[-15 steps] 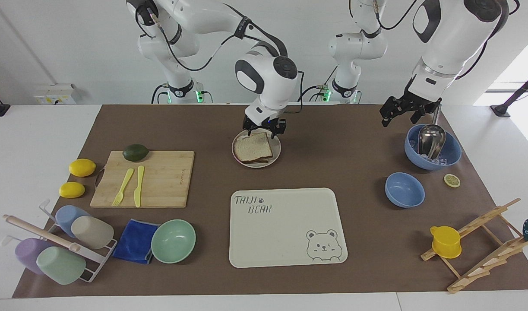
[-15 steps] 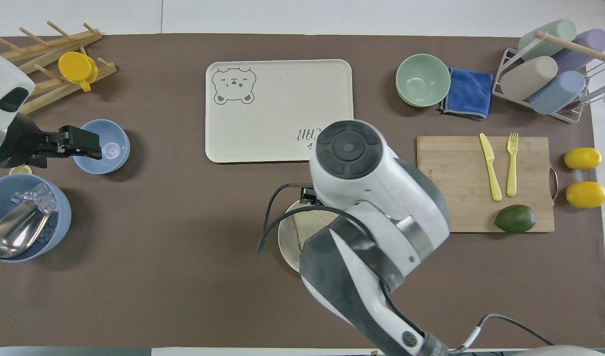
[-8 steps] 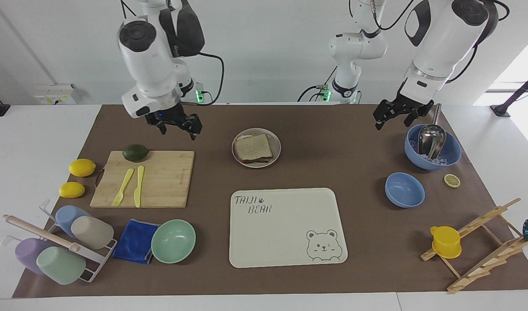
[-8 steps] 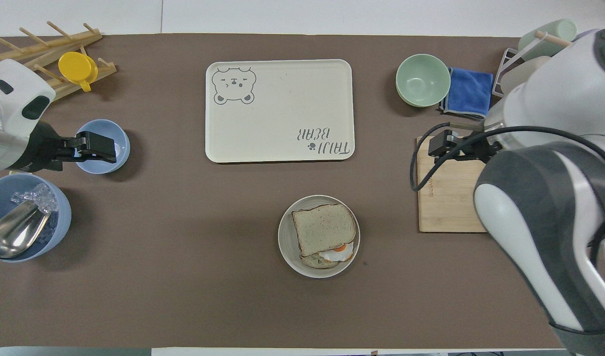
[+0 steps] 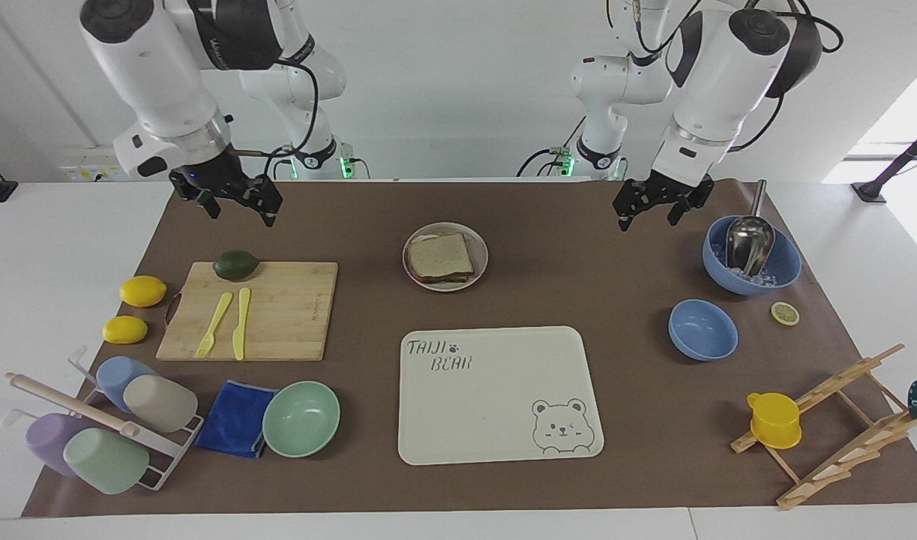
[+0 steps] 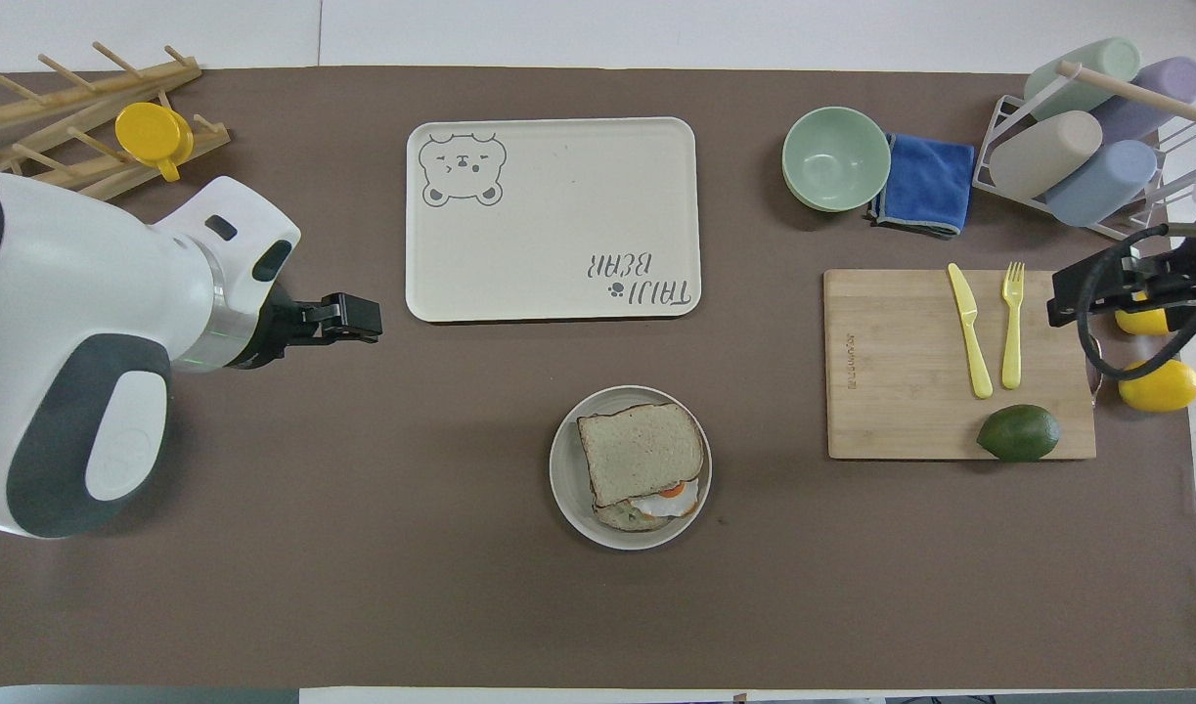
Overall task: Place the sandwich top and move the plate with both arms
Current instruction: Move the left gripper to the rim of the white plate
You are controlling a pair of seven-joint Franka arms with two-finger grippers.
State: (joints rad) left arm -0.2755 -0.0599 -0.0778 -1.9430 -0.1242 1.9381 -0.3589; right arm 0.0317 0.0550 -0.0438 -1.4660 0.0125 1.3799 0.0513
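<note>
The speckled light brown sandwich top lies on the egg-topped slice on the small round beige-grey plate, nearer the robots than the cream bear-print tray. Both pincers hang in the air well apart from the plate, holding nothing: the right pincer released, toward the bamboo cutting board's end of the brown tabletop; the left pincer released, on its own arm's side.

Both arms hang raised above the table, wrists angled downward. The right gripper hovers at its own end with fingers spread; the left gripper is poised lower toward the middle, empty.
</note>
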